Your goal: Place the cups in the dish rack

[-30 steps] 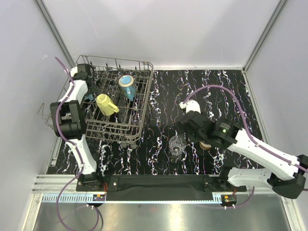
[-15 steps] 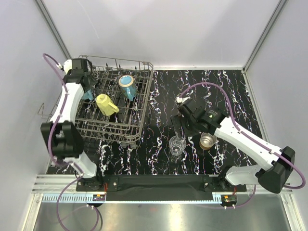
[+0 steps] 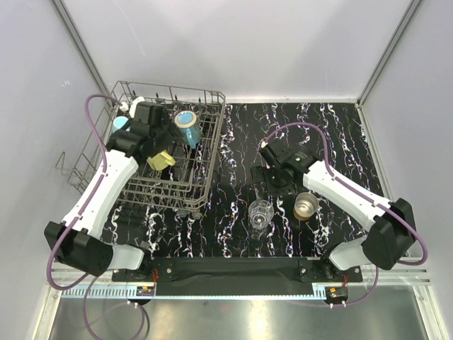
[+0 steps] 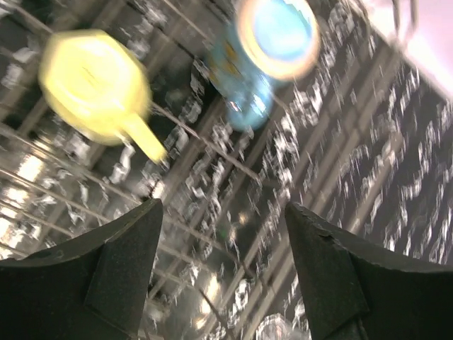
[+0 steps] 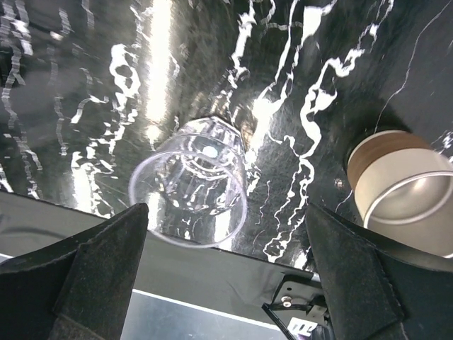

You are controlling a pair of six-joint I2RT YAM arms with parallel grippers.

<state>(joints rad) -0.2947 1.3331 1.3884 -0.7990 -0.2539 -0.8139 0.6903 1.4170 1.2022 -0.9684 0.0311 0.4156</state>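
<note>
The wire dish rack [image 3: 205,152] stands at the back left. In it are a light-blue mug with a cream rim [image 3: 186,126] and a yellow mug [image 3: 163,160]. A teal shape [image 3: 120,122] shows at the rack's far left, mostly hidden by my arm. My left gripper [image 3: 161,139] hovers open and empty over the rack; its blurred wrist view shows the yellow mug [image 4: 95,85] and the light-blue mug [image 4: 272,42]. The clear glass tumbler [image 3: 260,214] and the cream cup [image 3: 306,207] with a brown base stand on the table. My right gripper [image 3: 265,183] is open just behind the tumbler [image 5: 195,180], the cream cup [image 5: 400,188] to its right.
The tabletop [image 3: 333,142] is black marble-patterned. A small wire holder [image 3: 71,166] hangs on the rack's left side. White walls close the back and sides. A metal rail [image 3: 233,269] with the arm bases runs along the near edge.
My left arm has swung from the rack's left edge to over its middle. My right arm has drawn in, its gripper now behind the tumbler, and the cream cup is uncovered.
</note>
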